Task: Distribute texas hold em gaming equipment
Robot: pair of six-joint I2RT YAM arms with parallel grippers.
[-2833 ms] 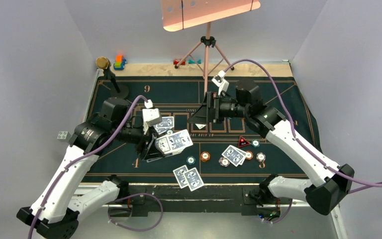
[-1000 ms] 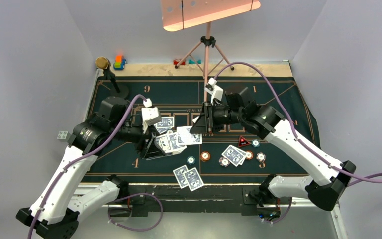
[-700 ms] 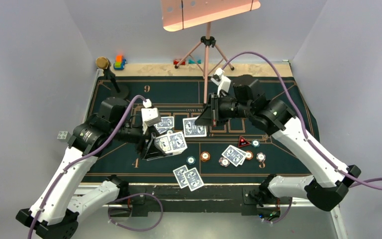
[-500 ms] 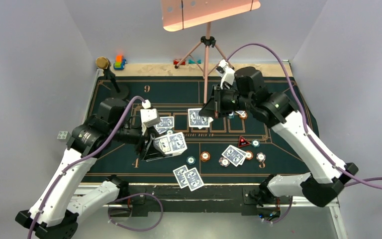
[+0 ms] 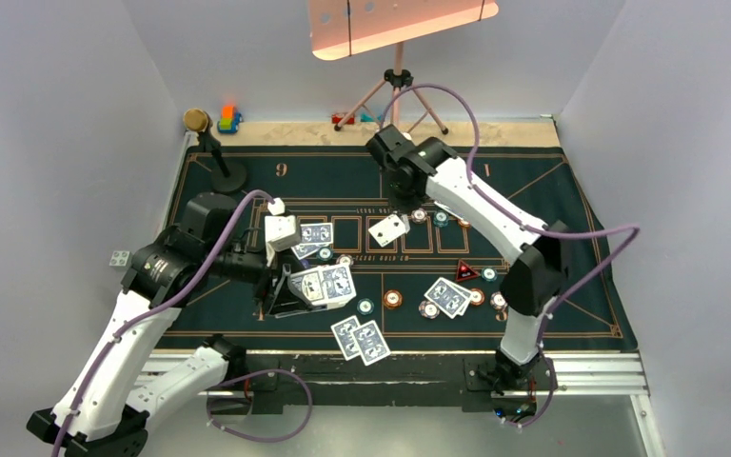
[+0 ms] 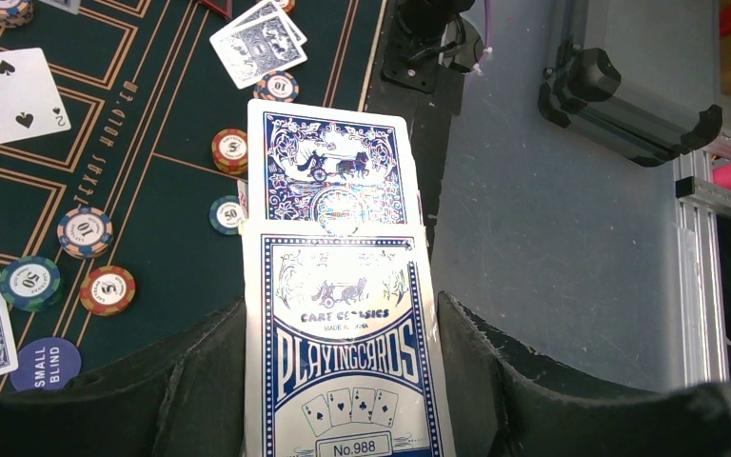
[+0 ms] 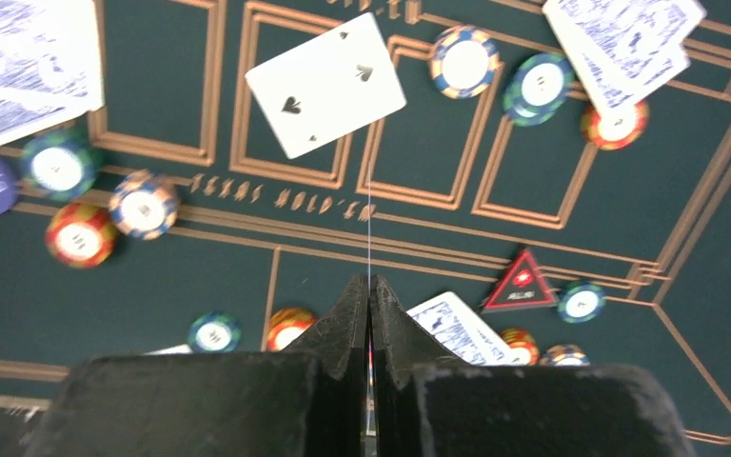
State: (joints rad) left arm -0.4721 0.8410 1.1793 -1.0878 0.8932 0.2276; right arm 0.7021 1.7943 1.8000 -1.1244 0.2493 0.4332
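My left gripper (image 6: 341, 307) (image 5: 290, 286) is shut on a blue-and-white playing-card box (image 6: 343, 362), out of whose top a blue-backed card (image 6: 328, 167) sticks. High over the felt, my right gripper (image 7: 369, 283) (image 5: 405, 190) is shut on a playing card (image 7: 369, 219) that shows only as a thin white edge. A face-up two of spades (image 5: 387, 229) (image 7: 326, 84) lies in a marked box on the felt. Poker chips (image 5: 393, 299) (image 7: 78, 238), face-down card pairs (image 5: 362, 340) (image 5: 447, 296), the red-black triangular marker (image 5: 466, 271) (image 7: 522, 283) and a dark blue disc (image 6: 46, 364) lie around.
A gold-topped black stand (image 5: 211, 148) is at the felt's far left corner, with toy blocks (image 5: 228, 119) behind it. A tripod (image 5: 398, 86) stands at the back middle. A small white block (image 5: 120, 258) lies off the felt's left edge.
My right arm has swung down and back and turned its wrist. The blue-backed card no longer shows under it, and a face-up card now shows in the box. The left arm barely moved.
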